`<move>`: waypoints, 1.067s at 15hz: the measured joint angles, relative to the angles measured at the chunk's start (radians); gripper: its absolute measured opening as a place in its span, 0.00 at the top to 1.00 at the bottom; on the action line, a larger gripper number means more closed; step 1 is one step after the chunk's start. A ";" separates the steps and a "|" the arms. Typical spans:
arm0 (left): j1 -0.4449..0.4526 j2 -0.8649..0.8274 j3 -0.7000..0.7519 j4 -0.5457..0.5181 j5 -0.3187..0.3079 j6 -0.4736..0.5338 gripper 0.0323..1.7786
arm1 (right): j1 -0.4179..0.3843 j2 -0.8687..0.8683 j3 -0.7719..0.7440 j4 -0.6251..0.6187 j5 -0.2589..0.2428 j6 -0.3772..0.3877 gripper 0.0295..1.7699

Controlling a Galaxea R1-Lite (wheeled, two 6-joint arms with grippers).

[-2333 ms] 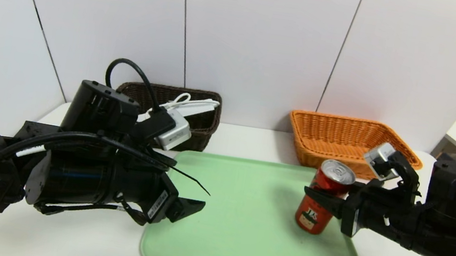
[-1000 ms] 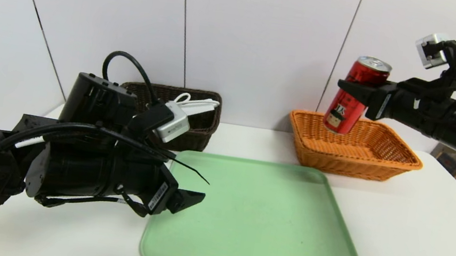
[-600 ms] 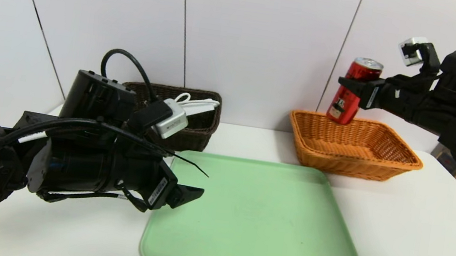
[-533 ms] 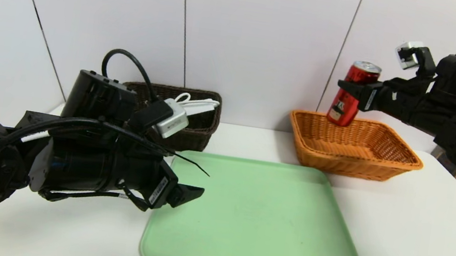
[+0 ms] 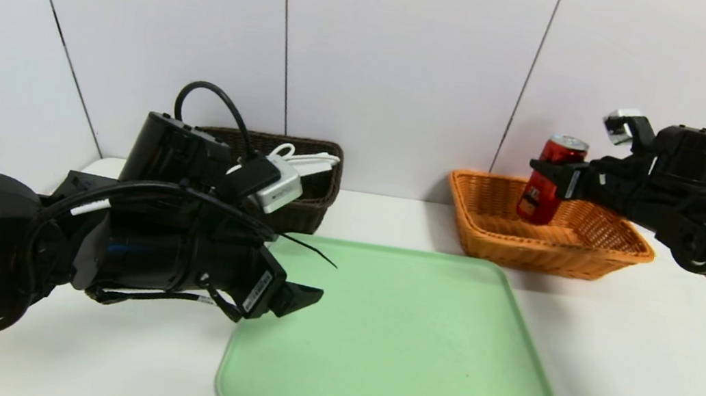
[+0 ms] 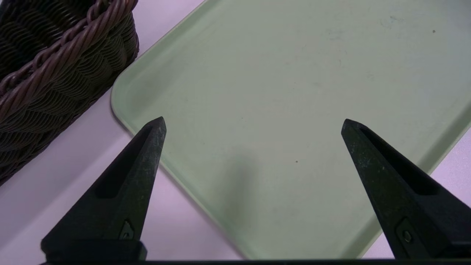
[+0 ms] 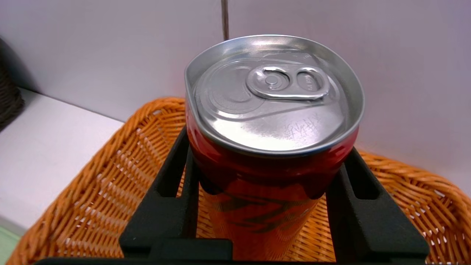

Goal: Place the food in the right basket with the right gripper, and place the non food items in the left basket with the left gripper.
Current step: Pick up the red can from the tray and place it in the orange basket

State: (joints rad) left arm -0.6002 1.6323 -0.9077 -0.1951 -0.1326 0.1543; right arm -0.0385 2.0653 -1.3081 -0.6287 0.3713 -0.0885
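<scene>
Inside orange basket [image 5: 601, 250]: clamped can [image 5: 544, 190].

My work sits on a white table [image 5: 649, 350]. Directly on it, in the middle near me, lies a pale green tray [image 5: 398, 342], flat, with nothing on its surface. At the table's far edge, against the wall, a dark brown basket [image 5: 307, 202] stands on my left, just beside the tray's far left corner but apart from it. An orange basket [image 5: 492, 242] stands on my right, just beyond the tray's far right corner. The two baskets are well apart.
</scene>
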 joint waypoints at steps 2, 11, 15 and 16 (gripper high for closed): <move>0.000 0.008 -0.007 0.000 0.000 0.000 0.05 | -0.009 0.018 0.002 0.000 -0.001 0.000 0.48; 0.001 0.031 -0.017 0.000 -0.001 0.000 0.05 | -0.009 0.052 0.004 -0.004 0.002 -0.008 0.49; 0.000 0.037 -0.022 0.000 0.000 0.000 0.05 | -0.010 0.052 0.008 -0.008 0.003 -0.009 0.39; 0.001 0.038 -0.024 0.000 0.000 0.000 0.05 | -0.010 0.050 0.009 -0.008 0.004 -0.008 0.35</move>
State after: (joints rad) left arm -0.5994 1.6702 -0.9317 -0.1947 -0.1328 0.1543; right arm -0.0489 2.1157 -1.2989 -0.6364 0.3757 -0.0962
